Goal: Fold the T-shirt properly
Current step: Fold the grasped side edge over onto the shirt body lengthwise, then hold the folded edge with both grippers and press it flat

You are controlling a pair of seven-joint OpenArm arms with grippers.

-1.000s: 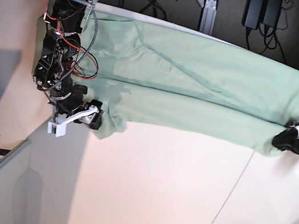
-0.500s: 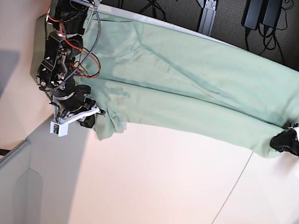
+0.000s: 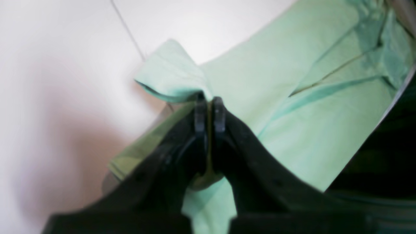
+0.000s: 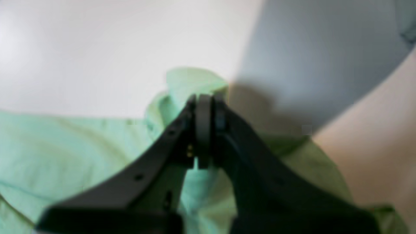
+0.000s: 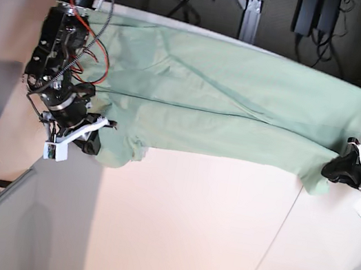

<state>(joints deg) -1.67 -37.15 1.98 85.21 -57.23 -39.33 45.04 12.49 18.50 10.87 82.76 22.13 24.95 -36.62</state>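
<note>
Base view shows both end effectors clamped on T-shirt (image 5: pixel 234 109) corners, left end effector (image 5: pixel 334 169) mid-right, right end effector (image 5: pixel 93 142) mid-left; lifting evenly should keep the hem taut.

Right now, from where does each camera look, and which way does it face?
Base: high above, looking down on the table; both arms show.
Left wrist: on the left arm, looking along the left gripper, shut on a corner of the T-shirt.
Right wrist: on the right arm, looking along the right gripper, shut on another corner.
All views share the T-shirt.
</note>
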